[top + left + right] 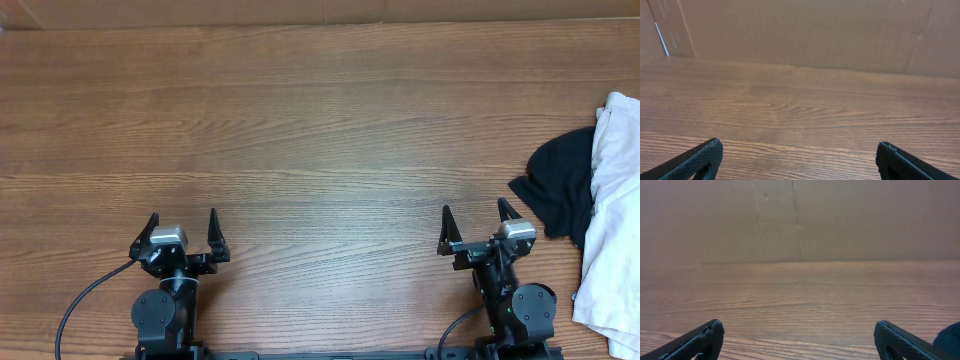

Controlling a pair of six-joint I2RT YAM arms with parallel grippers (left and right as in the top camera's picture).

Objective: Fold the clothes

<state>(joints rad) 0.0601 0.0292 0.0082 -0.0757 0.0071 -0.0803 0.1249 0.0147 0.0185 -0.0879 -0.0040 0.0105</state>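
Note:
A pale, almost white garment (612, 230) lies crumpled at the table's right edge, partly cut off by the frame. No waistband, button or pockets show, so I cannot tell whether it is the beige shorts. My left gripper (183, 218) is open and empty near the front left, over bare wood in the left wrist view (799, 145). My right gripper (474, 212) is open and empty near the front right, a short way left of the clothes pile. It is also over bare wood in the right wrist view (798, 325).
A black garment (556, 185) lies against the pale one's left side, closest to my right gripper; its edge shows in the right wrist view (949, 336). The wooden table (300, 120) stretches wide to the left. A cardboard wall (805, 30) stands behind it.

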